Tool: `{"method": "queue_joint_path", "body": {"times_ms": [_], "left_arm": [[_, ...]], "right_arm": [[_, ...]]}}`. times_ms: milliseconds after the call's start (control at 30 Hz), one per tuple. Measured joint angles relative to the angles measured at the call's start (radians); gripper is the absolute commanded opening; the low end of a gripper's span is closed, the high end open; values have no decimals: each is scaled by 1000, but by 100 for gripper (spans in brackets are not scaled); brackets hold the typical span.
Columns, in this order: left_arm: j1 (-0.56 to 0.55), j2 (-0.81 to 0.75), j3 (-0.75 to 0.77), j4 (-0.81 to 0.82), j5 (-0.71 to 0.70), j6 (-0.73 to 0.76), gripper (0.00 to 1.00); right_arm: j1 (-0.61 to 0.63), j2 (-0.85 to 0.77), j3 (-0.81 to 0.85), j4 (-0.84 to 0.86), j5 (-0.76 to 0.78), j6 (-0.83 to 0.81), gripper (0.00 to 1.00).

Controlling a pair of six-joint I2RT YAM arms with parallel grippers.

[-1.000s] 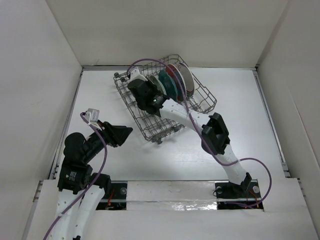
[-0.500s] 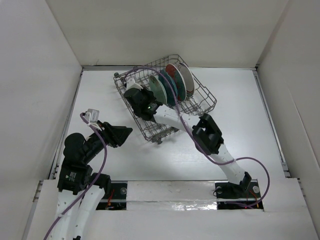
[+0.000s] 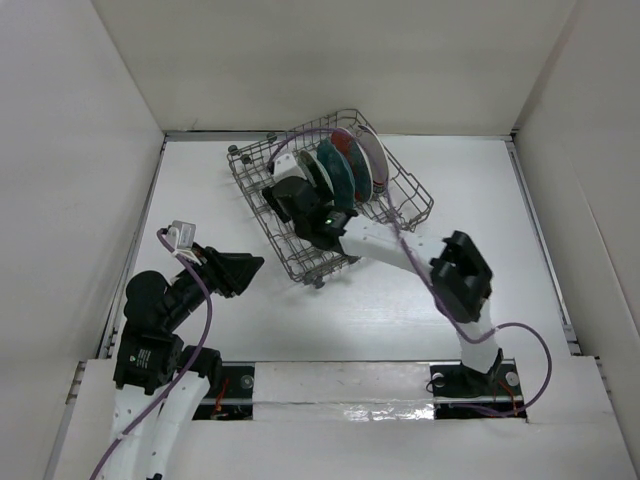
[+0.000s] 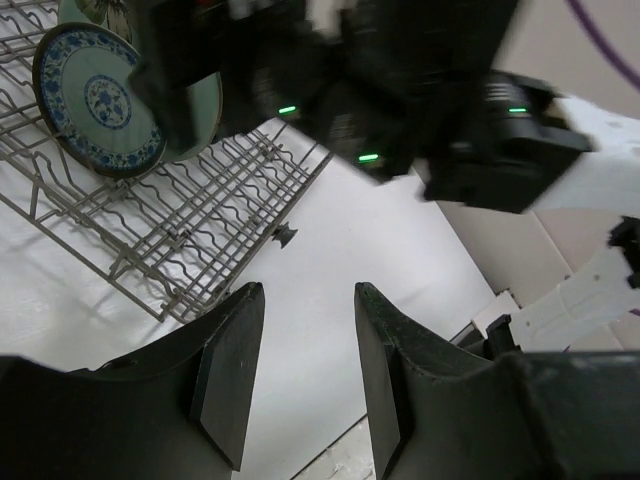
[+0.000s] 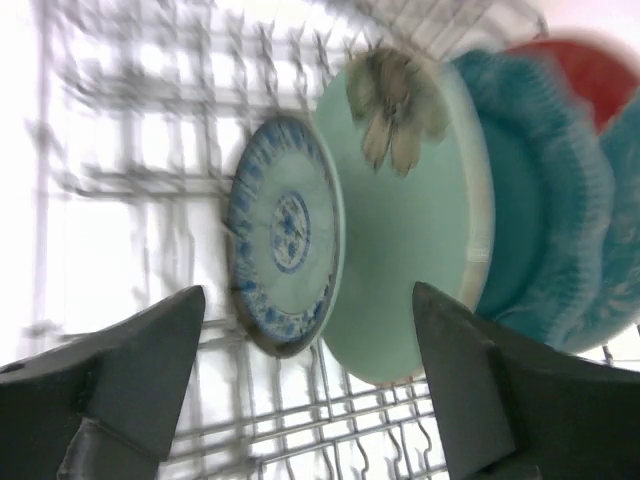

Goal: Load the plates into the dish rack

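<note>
The dish rack (image 3: 300, 262) sits askew at the table's far middle. Upright in it stand a blue ring-patterned plate (image 5: 285, 235), a mint green plate (image 5: 410, 230), a dark teal scalloped plate (image 5: 530, 210) and a red one (image 5: 580, 70). My right gripper (image 5: 308, 300) hovers open over the rack (image 5: 330, 440), its fingers wide apart, with the ring-patterned plate just beyond the tips. In the top view it (image 3: 292, 190) hides part of the plates (image 3: 345, 165). My left gripper (image 4: 307, 290) is open and empty over bare table, left of the rack (image 4: 200, 220).
White walls close in the table (image 3: 480, 200) on three sides. Purple cables loop along both arms, and one arcs over the rack (image 3: 300, 135). A small dark wheel (image 4: 283, 236) sticks out under the rack's near corner. The right arm's elbow (image 3: 462, 275) stands right of the rack.
My right gripper has gone from shut to wide open, leaving the ring-patterned plate standing in the rack, and the arm has shifted only a little. The left arm has hardly moved.
</note>
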Motion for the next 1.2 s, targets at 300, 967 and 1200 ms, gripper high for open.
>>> {"method": "queue_joint_path", "body": {"times_ms": [300, 967, 1200], "left_arm": [[0, 23, 0, 11, 0, 4, 46], [0, 197, -8, 107, 0, 101, 51], [0, 145, -32, 144, 0, 132, 50]], "right_arm": [[18, -643, -462, 256, -182, 146, 100], [-178, -1363, -1282, 444, -184, 446, 95], [-177, -1333, -1329, 454, -196, 494, 95]]}}
